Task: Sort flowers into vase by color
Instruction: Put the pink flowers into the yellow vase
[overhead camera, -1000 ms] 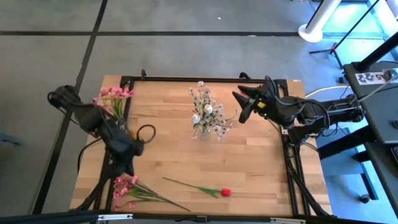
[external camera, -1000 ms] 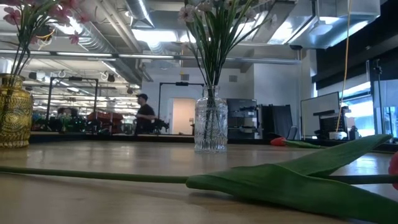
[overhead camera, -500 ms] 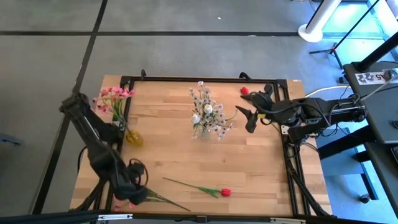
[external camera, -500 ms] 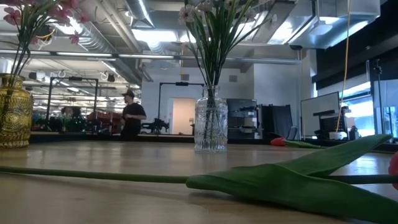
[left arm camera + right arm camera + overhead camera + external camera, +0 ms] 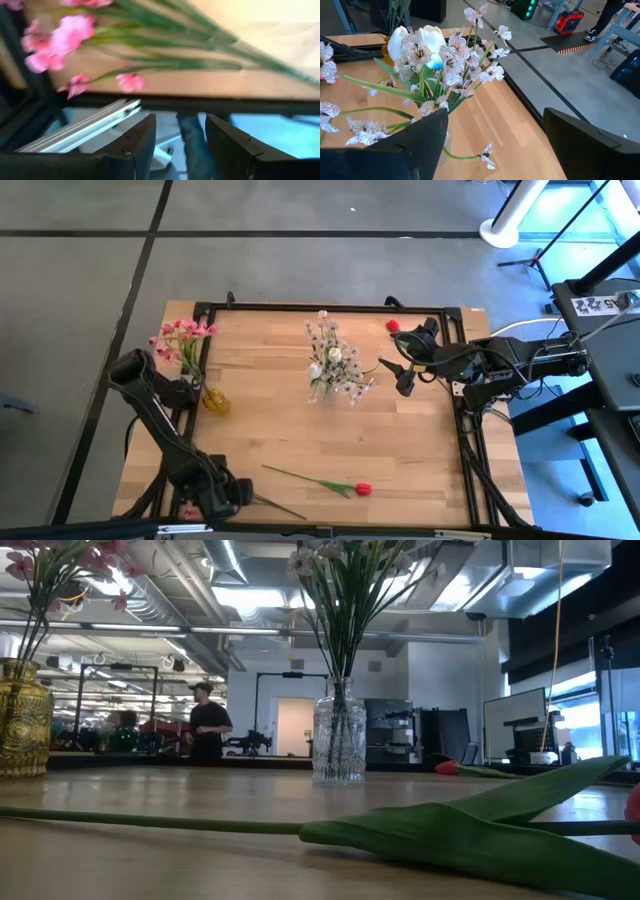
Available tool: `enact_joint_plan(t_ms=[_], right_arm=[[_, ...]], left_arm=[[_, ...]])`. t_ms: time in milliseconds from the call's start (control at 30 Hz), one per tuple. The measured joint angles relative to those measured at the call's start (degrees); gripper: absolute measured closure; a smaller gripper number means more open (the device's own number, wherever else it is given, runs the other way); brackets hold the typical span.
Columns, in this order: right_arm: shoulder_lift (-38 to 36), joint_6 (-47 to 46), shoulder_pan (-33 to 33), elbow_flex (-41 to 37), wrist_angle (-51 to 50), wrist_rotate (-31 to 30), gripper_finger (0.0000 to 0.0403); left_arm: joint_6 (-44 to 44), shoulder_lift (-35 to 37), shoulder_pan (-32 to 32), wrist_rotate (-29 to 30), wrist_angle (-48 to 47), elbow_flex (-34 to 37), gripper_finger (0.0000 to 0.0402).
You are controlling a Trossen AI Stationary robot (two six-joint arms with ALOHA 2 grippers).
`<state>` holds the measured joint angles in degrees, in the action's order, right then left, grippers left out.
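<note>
My left gripper [image 5: 222, 498] [image 5: 177, 145] hangs open, pointing down, over the table's near left corner. A pink blossom spray [image 5: 65, 37] lies flat on the wood just past its fingers, its stems [image 5: 268, 504] running right. My right gripper [image 5: 402, 375] [image 5: 505, 145] stands open in the air right of the glass vase [image 5: 326, 390], which holds white sprigs and two white buds [image 5: 431, 42]. The gold vase [image 5: 215, 402] holds pink blossoms [image 5: 180, 335]. One red rosebud stem [image 5: 362, 489] lies near the front edge. Another red bud [image 5: 393, 325] lies at the far right.
The table's black frame rail [image 5: 165, 100] runs just past my left fingers. In the low view a green leaf [image 5: 480, 830] of the near stem fills the foreground. A person [image 5: 205, 725] walks in the room beyond the table. Bare wood lies between the vases and the front edge.
My left gripper has swung from beside the gold vase toward the table's near edge, gone down and rolled about, ending over the pink spray at the near left corner. My right gripper has tipped and shifted slightly toward the near edge, uncovering the far red bud.
</note>
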<state>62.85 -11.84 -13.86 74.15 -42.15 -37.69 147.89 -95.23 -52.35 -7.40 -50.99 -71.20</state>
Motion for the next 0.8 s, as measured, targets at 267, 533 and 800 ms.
enact_joint_plan(t_ms=[267, 533, 800], right_arm=[[0.0, 0.3, 0.0, 0.0, 0.0, 0.0, 0.0076], [0.0, 0.3, 0.0, 0.0, -0.1, 0.2, 0.0077], [0.0, 0.3, 0.0, 0.0, -3.3, 2.8, 0.0077]], left_arm=[[0.9, -3.5, 0.8, -0.2, 0.3, 0.0, 0.0236], [1.6, -9.5, 1.5, -1.6, 4.3, 0.0, 0.0236], [2.2, -9.9, 3.2, -3.7, 13.7, 8.0, 0.0236]])
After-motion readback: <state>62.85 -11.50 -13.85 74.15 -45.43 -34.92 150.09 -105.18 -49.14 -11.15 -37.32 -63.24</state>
